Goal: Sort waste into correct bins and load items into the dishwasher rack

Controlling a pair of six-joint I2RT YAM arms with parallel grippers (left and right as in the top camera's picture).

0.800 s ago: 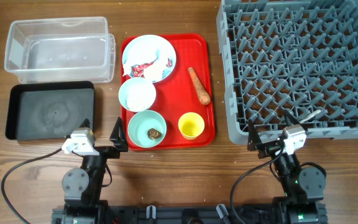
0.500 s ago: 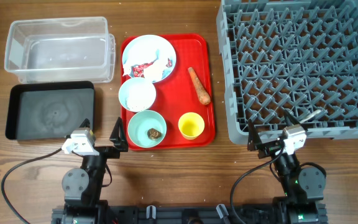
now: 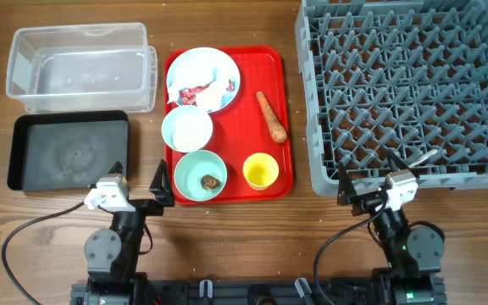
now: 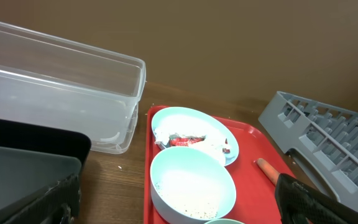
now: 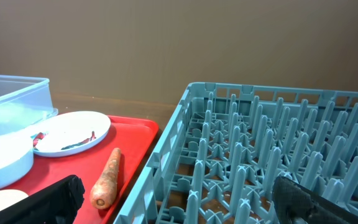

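On the red tray (image 3: 280, 119) stand a pale blue plate (image 3: 186, 69) with crumpled white-and-red paper scraps (image 3: 198, 91), a small pale blue bowl (image 3: 186, 130) with rice grains (image 4: 194, 205), a mint green bowl (image 3: 189, 171) holding a small brown lump (image 3: 211, 180), a yellow cup (image 3: 261, 171) and an orange carrot (image 3: 271, 117). The clear tub (image 3: 79, 68) and black tray (image 3: 68, 150) lie at the left. The grey dishwasher rack (image 3: 409, 89) is at the right. My left gripper (image 3: 138, 180) is open and empty at the front, left of the green bowl. My right gripper (image 3: 381, 176) is open and empty at the rack's front edge.
The tub (image 4: 55, 87) and black tray (image 4: 23, 162) show in the left wrist view, with the plate (image 4: 194, 134) behind the rice bowl. The right wrist view shows the carrot (image 5: 104, 177) beside the rack wall (image 5: 160, 168). Bare wooden table lies along the front.
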